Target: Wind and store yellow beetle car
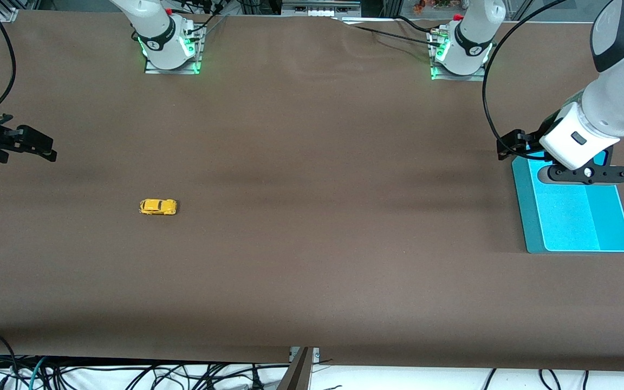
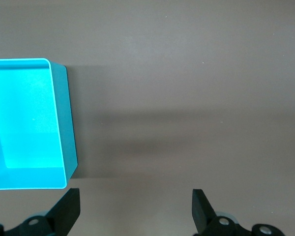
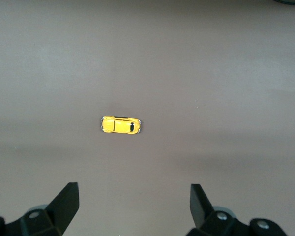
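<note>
Here the yellow beetle car sits left of centre on the bench; both tools, right tool and left tool, gape empty; right should descend squarely, pinching its sides

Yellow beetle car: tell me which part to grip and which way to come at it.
Grip the yellow beetle car across its two long flanks at mid-body, coming straight down from above. It sits upright on the table, clear all round. The open right claw looks best placed, as the car shows in its wrist view.
</note>
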Action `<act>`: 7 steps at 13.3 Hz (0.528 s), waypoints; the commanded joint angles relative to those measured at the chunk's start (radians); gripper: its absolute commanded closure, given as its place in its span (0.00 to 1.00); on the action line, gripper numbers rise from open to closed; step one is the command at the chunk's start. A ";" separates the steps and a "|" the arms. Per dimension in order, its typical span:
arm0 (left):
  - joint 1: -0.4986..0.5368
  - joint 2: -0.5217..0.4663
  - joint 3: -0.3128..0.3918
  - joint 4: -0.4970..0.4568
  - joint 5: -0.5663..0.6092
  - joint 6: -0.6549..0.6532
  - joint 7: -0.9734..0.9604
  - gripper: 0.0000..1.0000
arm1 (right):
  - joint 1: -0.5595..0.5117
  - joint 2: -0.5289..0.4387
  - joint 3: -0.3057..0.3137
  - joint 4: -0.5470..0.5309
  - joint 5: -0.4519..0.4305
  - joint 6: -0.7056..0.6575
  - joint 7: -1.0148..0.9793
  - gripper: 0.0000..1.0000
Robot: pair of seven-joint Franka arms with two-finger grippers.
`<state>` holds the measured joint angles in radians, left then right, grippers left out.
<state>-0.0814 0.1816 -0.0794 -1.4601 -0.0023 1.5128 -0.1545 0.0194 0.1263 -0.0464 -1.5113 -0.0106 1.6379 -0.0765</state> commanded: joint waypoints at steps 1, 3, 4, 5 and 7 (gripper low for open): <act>0.002 0.013 0.000 0.027 -0.011 -0.011 -0.013 0.00 | -0.001 -0.004 0.003 0.002 0.012 -0.003 0.015 0.00; 0.003 0.013 0.000 0.026 -0.011 -0.013 -0.013 0.00 | -0.003 -0.002 0.003 0.002 0.011 -0.001 0.009 0.00; 0.002 0.015 0.000 0.027 -0.010 -0.011 -0.013 0.00 | -0.003 -0.002 0.003 0.002 0.011 0.000 0.006 0.00; -0.003 0.015 0.001 0.027 -0.007 -0.011 -0.014 0.00 | -0.003 -0.002 0.003 0.002 0.011 0.000 0.006 0.00; -0.005 0.015 0.000 0.027 -0.007 -0.009 -0.014 0.00 | -0.003 -0.002 0.002 0.002 0.012 0.000 0.004 0.00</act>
<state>-0.0820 0.1816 -0.0793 -1.4601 -0.0023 1.5128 -0.1545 0.0194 0.1264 -0.0463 -1.5113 -0.0104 1.6380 -0.0765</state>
